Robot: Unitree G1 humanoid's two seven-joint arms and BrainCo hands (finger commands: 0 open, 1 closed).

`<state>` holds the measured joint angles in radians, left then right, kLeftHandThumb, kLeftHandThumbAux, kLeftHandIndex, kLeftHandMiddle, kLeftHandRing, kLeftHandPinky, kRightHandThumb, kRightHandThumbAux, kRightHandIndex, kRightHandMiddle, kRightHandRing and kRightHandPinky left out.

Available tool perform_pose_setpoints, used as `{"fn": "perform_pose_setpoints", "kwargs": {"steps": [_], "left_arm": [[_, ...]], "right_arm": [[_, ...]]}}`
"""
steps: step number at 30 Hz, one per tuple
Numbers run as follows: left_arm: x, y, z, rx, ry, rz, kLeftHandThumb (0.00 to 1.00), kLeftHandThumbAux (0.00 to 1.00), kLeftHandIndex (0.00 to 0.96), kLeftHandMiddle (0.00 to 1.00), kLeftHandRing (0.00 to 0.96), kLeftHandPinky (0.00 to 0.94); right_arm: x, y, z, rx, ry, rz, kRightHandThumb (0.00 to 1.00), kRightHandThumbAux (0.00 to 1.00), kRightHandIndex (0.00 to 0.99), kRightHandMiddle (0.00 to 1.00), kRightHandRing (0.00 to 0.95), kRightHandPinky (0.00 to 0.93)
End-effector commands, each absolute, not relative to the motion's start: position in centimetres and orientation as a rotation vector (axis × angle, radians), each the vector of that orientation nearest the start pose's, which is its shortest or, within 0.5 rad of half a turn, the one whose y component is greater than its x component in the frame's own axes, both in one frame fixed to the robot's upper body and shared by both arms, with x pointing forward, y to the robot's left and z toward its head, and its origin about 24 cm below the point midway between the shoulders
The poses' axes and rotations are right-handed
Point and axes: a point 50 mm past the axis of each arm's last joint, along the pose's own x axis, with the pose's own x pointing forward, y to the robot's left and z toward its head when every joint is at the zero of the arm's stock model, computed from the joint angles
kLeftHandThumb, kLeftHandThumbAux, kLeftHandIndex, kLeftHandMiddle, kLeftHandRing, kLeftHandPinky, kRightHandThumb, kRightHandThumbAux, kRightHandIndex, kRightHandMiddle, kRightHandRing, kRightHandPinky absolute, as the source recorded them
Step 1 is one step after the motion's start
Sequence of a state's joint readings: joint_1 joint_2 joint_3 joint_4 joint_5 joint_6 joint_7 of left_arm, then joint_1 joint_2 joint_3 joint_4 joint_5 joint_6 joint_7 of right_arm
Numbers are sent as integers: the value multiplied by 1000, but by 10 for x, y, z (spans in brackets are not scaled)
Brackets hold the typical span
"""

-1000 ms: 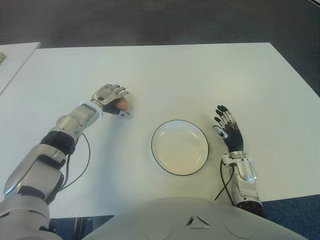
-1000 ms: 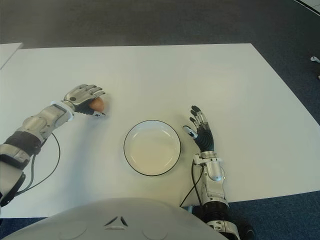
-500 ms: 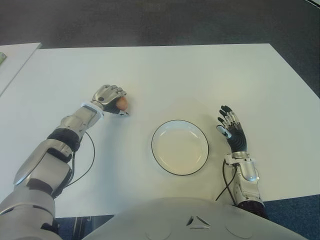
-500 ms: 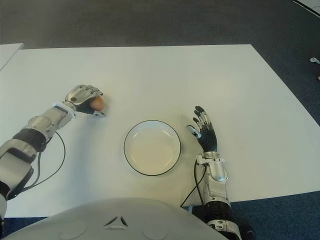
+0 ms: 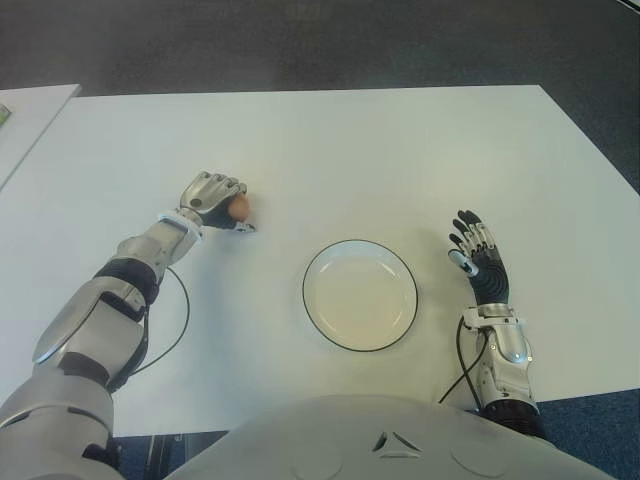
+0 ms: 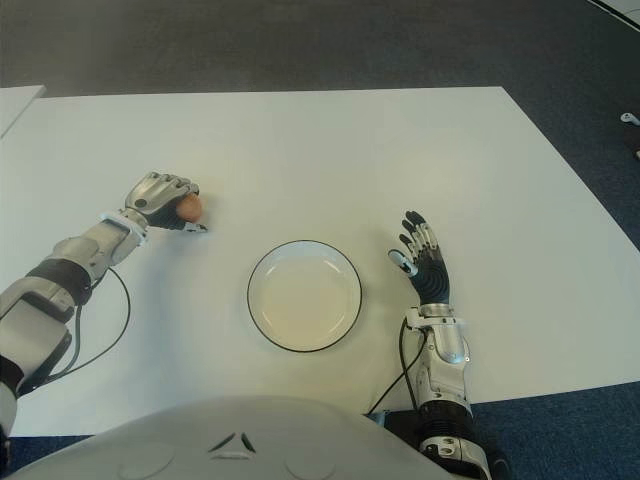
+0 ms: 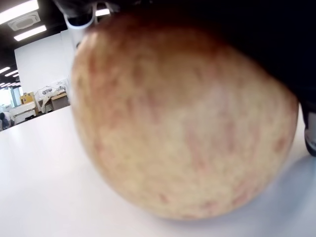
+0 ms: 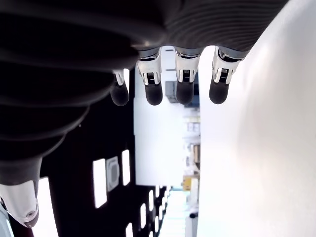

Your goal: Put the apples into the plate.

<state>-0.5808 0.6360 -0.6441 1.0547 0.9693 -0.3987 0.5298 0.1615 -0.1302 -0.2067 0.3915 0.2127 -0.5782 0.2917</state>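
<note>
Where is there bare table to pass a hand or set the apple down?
Bare table lies beyond the empty plate and between it and the left robot hand closed on the apple. Tightest: the gap between plate and open right robot hand.

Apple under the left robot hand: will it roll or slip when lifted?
The apple is round and smooth, so it would likely roll if released on the table. The left robot hand curls over it, probably holding it. It looks firm, unlikely to deform.

One apple (image 5: pixel 239 206), one plate (image 5: pixel 360 295), one white table (image 5: pixel 400 150), two robot hands.
</note>
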Motion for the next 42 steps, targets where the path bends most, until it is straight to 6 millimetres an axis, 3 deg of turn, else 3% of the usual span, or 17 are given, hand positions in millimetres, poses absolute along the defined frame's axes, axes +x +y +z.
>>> {"fn": "perform_pose_setpoints", "kwargs": {"steps": [1,5,7,17,24,29,35,37,40,42], "left_arm": [[289,238,-17,1662,-127,-511,746,693,443,842,820,709],[290,237,-17,1641,-119,-510,747,693,443,849,823,700],[290,237,-17,1633,-108,-511,747,694,443,851,821,652],[293,234,-15,1638,-118,-515,748,693,443,833,816,755],[297,230,-8,1613,-150,-502,748,693,443,833,816,717],[314,221,23,1557,-251,-465,749,693,443,834,811,660],[320,202,62,1489,-392,-424,749,692,443,832,810,700],[321,197,79,1472,-458,-398,749,692,443,837,812,642],[321,188,100,1444,-535,-368,750,693,443,846,801,416],[320,184,107,1434,-554,-364,750,693,443,847,794,369]], "right_arm": [[165,-234,-44,95,71,-101,115,575,16,74,70,104],[165,-236,-43,121,64,-111,122,576,33,89,87,124],[165,-237,-43,133,65,-117,127,575,39,94,94,130],[166,-238,-40,161,56,-146,150,547,69,123,127,166],[166,-239,-39,166,56,-153,160,533,82,138,141,172],[166,-237,-38,169,55,-151,166,525,85,145,148,177],[165,-234,-37,175,53,-149,170,519,85,149,154,184],[166,-233,-38,177,57,-148,172,518,86,151,159,191],[167,-232,-40,176,67,-145,179,518,87,153,165,193],[167,-232,-41,175,72,-144,181,519,87,153,164,188]]}}
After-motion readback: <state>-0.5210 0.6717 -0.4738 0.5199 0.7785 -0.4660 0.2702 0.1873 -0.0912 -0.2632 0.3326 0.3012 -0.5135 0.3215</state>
